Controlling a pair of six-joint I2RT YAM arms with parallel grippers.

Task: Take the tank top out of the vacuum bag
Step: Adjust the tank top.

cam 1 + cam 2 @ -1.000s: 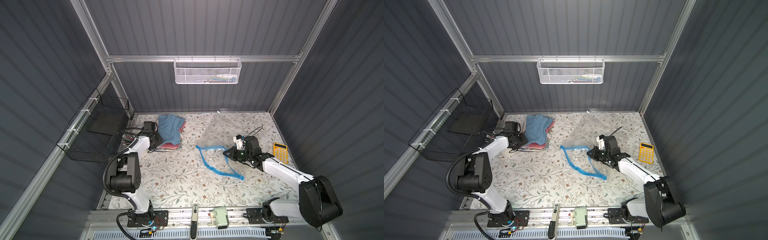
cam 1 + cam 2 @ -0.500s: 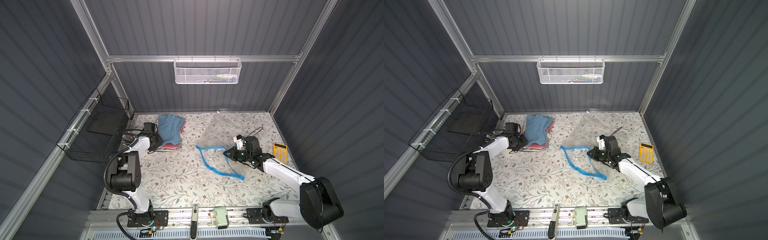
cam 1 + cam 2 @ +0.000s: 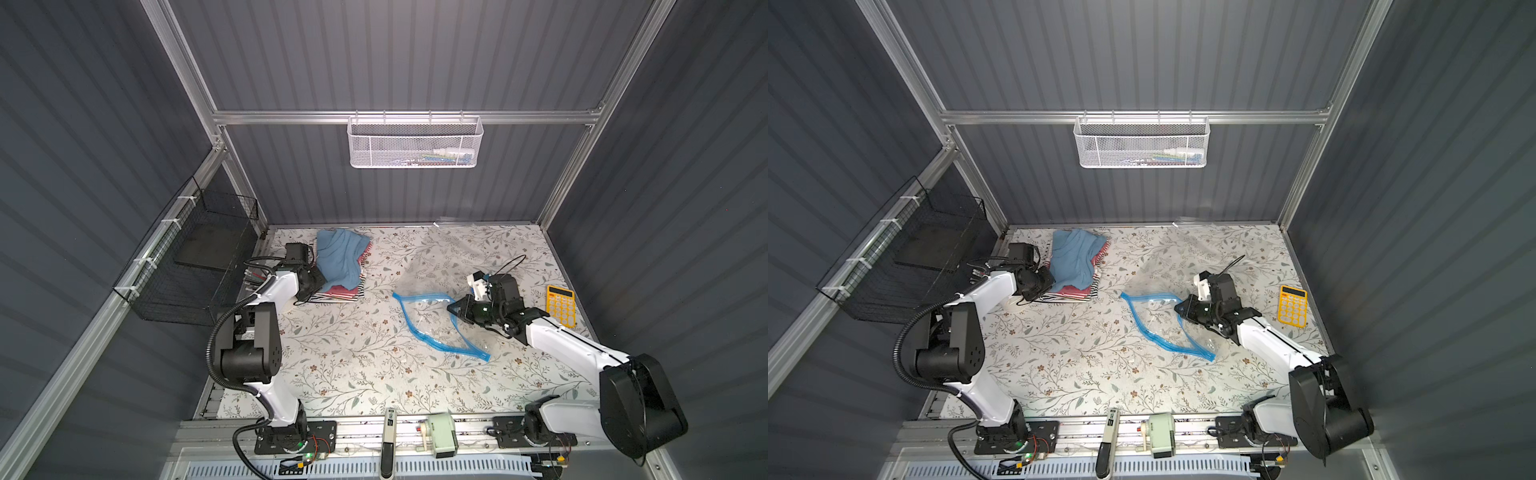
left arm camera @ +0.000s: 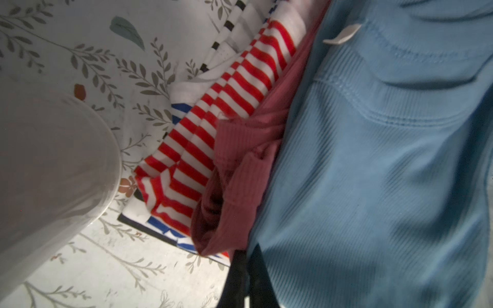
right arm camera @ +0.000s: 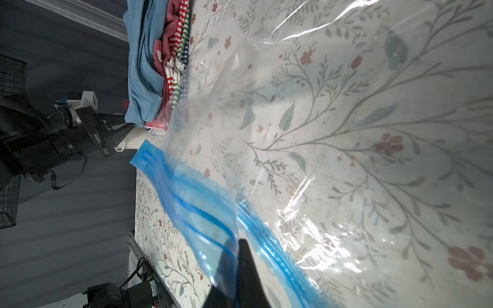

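Clear vacuum bag (image 3: 428,307) lies open-mouthed; blue tank top (image 3: 338,259) rests atop folded clothes (image 3: 338,294).

The vacuum bag (image 5: 293,160) is glossy clear plastic.

Both top views looked steeply down from high in front over the whole floral table (image 3: 332,353). The left wrist camera sat close on the clothes stack (image 4: 373,160); the right wrist camera skimmed the vacuum bag (image 5: 320,120) toward that stack.

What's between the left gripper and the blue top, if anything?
Nothing visible. The left gripper sits right at the edge of the blue top, which lies on the clothes pile. The vacuum bag lies apart, pinched by the right gripper.
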